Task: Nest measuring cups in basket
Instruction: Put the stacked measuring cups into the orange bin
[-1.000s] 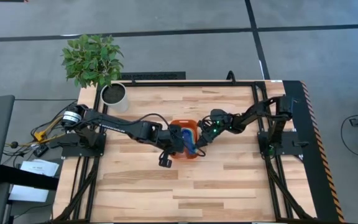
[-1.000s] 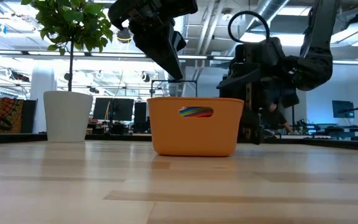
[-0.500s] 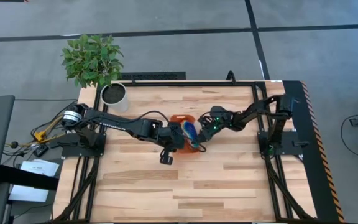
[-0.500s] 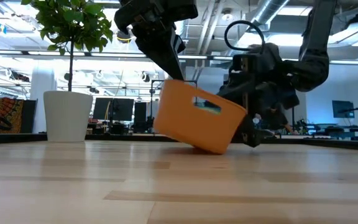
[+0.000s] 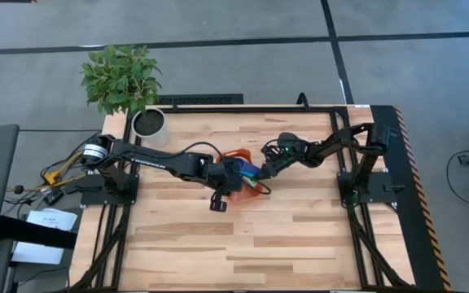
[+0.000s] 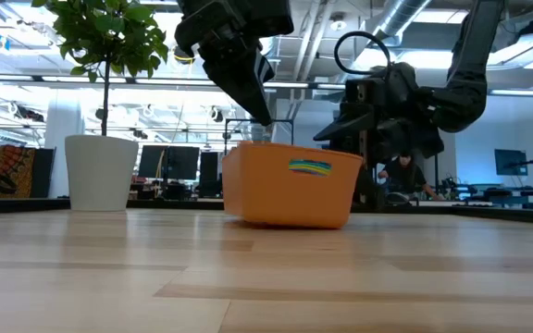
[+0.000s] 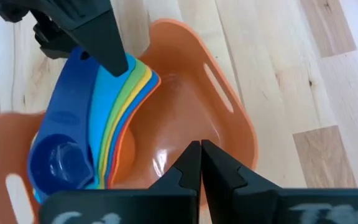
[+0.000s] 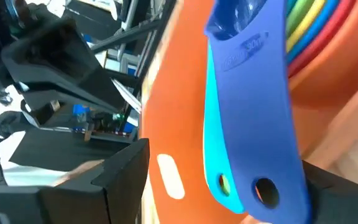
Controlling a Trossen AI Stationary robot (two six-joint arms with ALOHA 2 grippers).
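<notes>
The orange basket [image 5: 236, 155] [image 6: 290, 194] sits mid-table on its base, slightly tilted. The measuring cups [image 7: 73, 155] lie nested inside it, dark blue uppermost. Their handles [image 5: 252, 172] fan over one end of the rim in blue, light blue, green, yellow, orange and red. My left gripper [image 7: 200, 148] [image 6: 265, 118] is shut and points down over the basket's inside; I cannot tell whether it touches the basket. My right gripper [image 8: 229, 186] [image 5: 260, 172] is open at the handle ends, with the dark blue and light blue handles between its fingers. My right gripper touches the free ends of the stacked handles [image 7: 129, 70]. One fingertip [image 7: 114, 56] lies against the dark blue handle. The other finger stands apart on the far side of the light blue handle. The fingers come in slanting down from the table's right. The cups stay in the basket.
A white plant pot [image 5: 148, 122] [image 6: 100, 171] stands at the table's far left corner. Bare wooden table lies all round the basket, most of it toward the near edge. The black frame rails run along the left and right sides.
Half a second ago the basket was tipped steeply, with the side under my left gripper raised. It has dropped back almost flat. My right gripper has moved a little toward the far edge with the handle ends, and the basket has shifted slightly with it.
</notes>
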